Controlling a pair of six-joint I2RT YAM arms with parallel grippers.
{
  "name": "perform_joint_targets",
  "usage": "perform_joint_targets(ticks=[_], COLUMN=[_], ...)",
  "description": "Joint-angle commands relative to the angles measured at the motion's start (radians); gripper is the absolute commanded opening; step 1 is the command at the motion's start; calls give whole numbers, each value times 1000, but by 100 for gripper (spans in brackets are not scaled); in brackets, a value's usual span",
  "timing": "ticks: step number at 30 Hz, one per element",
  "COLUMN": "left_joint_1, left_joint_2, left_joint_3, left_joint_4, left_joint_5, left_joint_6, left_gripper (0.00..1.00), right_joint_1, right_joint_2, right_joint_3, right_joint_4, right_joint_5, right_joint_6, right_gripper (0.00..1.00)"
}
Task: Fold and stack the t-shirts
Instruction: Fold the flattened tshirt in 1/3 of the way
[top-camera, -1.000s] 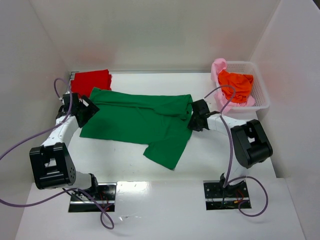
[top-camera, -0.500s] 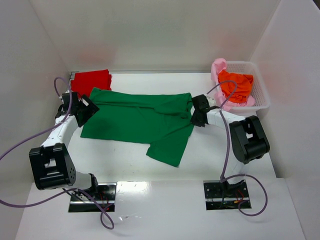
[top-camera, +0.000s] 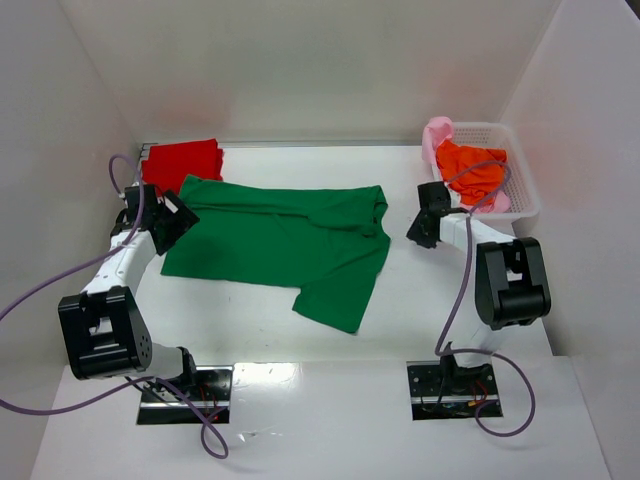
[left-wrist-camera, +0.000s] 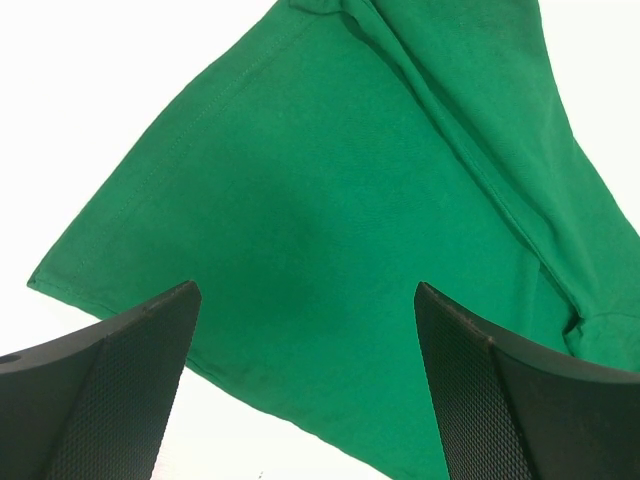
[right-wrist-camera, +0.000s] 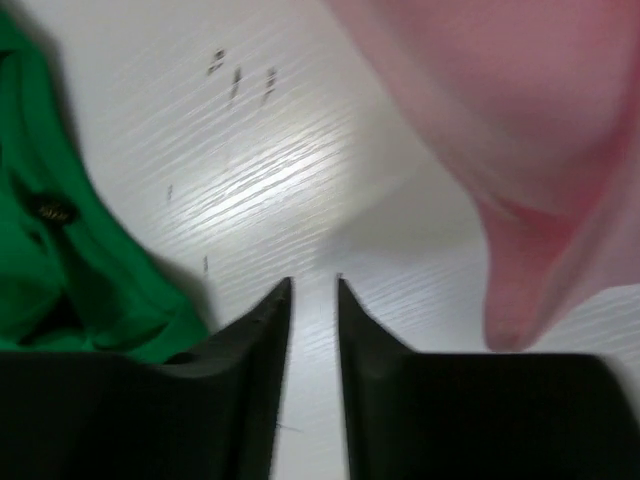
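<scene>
- Dark green t-shirt (top-camera: 290, 235) lies spread across the middle of the white table (top-camera: 420, 300). It is mostly flat, with one part trailing toward the near edge.
- Left gripper (top-camera: 172, 222) sits over that shirt's left edge, fingers (left-wrist-camera: 110, 390) wide apart and nothing pinched between them.
- From the left wrist camera, green cloth (left-wrist-camera: 330, 200) fills the space between the two dark fingers. A seam runs diagonally through the cloth and a hem corner pokes out to the left onto bare tabletop (left-wrist-camera: 100, 100).
- Whether those fingertips actually touch the fabric, I cannot tell.
- Over on the right, the right gripper (top-camera: 425, 215) is off the green shirt, between its right edge and the white mesh basket (top-camera: 520, 190).
- Right wrist view: the jaws are drawn almost together, with only a thin slit of table showing between them, and they are gripping nothing (right-wrist-camera: 314, 285).
- In the same view, a rumpled bit of the green shirt (right-wrist-camera: 60, 260) sits to the left of the fingers, and blurred pink cloth (right-wrist-camera: 500, 130) hangs at upper right.
- Red t-shirt (top-camera: 182, 162) rests folded in the far left corner, just beyond the green shirt's top-left corner.
- Orange t-shirt (top-camera: 472, 170) is bunched up inside the basket.
- Pale pink t-shirt (top-camera: 437, 140) spills over the basket's left rim and down toward the table.
</scene>
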Motion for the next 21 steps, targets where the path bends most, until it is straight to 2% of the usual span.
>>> perform_joint_targets(ticks=[1, 3, 5, 16, 21], left_joint_1=[5, 5, 5, 5, 5], left_joint_2=[-10, -10, -10, -10, -10], left_joint_3=[30, 30, 30, 30, 39], left_joint_4=[8, 8, 8, 17, 17], left_joint_5=[13, 13, 13, 24, 29], left_joint_6=[26, 26, 26, 26, 26], left_gripper=[95, 95, 95, 95, 95], right_joint_1=[42, 61, 75, 168, 170], right_joint_2=[-86, -95, -98, -26, 11], right_joint_3=[-25, -46, -60, -79, -59], right_joint_4=[63, 82, 98, 126, 94], right_joint_5=[-89, -127, -160, -201, -178], right_joint_6=[-25, -16, -16, 14, 14], right_gripper=[44, 56, 60, 59, 51])
